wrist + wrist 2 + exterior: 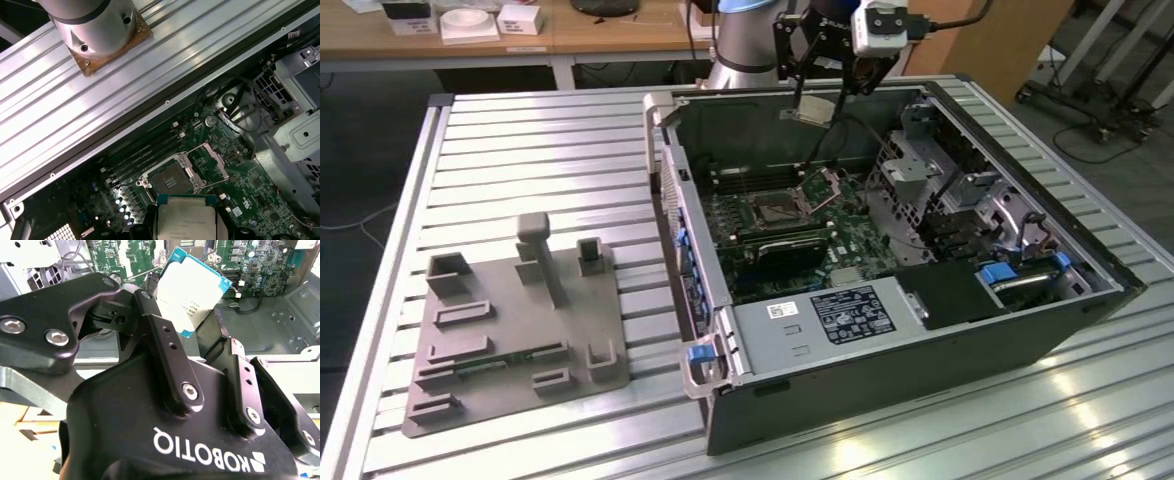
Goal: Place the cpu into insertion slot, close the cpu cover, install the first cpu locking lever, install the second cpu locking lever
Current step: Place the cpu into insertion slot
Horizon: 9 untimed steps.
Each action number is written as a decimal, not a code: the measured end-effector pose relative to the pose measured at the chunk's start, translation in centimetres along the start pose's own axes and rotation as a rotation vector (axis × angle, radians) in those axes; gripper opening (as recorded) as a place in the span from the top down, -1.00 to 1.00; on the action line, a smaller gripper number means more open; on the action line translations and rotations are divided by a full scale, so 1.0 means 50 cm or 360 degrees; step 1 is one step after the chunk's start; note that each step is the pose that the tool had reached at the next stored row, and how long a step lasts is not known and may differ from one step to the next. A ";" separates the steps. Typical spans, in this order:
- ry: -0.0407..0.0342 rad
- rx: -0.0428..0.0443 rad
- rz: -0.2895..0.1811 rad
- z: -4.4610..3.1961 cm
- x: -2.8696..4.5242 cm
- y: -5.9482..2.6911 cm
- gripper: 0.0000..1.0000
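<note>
1. Second wrist view: gripper (186, 319) is clenched on the cpu (192, 292), fingers (150, 307) pinching opposite edges. The chip hangs tilted, metal face out.
2. Exterior view: the cpu is held high over the far side of the open computer case (680, 250), well apart from the board.
3. Step in hand, my read: step one, placing the chip. Insertion slot (170, 178) is bare with its contacts exposed, and the cpu cover (210, 160) stands swung open just beside it. Nothing is seated and no lever work is done.
4. Placement calls for the chip level, squared to the socket rim and lowered straight. The contacts look delicate, so no sliding.
5. Around: memory slots (145, 150) sit beside the socket, drive cage (947, 190) is on the exterior view's right, and a grey fixture plate (507, 330) lies on the table, well apart.
6. In the way: the raised cover is nearest the descent path.
</note>
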State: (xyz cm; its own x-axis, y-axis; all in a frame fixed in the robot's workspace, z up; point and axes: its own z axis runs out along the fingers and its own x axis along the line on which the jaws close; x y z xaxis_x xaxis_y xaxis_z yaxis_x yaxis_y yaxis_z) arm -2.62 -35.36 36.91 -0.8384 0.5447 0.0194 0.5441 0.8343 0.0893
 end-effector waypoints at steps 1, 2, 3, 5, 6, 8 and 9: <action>0.0000 0.0000 0.0003 0.000 0.000 0.000 -0.08; -0.0001 0.0000 0.0006 0.000 0.000 0.000 -0.08; -0.0001 0.0000 0.0009 0.000 0.000 0.000 -0.08; -0.0001 0.0000 0.0015 0.000 0.000 0.000 -0.08; -0.0002 0.0000 0.0018 0.000 0.000 0.000 -0.08; -0.0002 0.0000 0.0023 0.000 0.000 0.000 -0.08; -0.0002 -0.0001 0.0027 0.000 0.000 0.000 -0.08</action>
State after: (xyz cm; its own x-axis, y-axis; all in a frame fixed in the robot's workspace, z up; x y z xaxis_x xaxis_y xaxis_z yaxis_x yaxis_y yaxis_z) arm -2.62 -35.36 36.91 -0.8290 0.5589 0.0193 0.5582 0.8249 0.0893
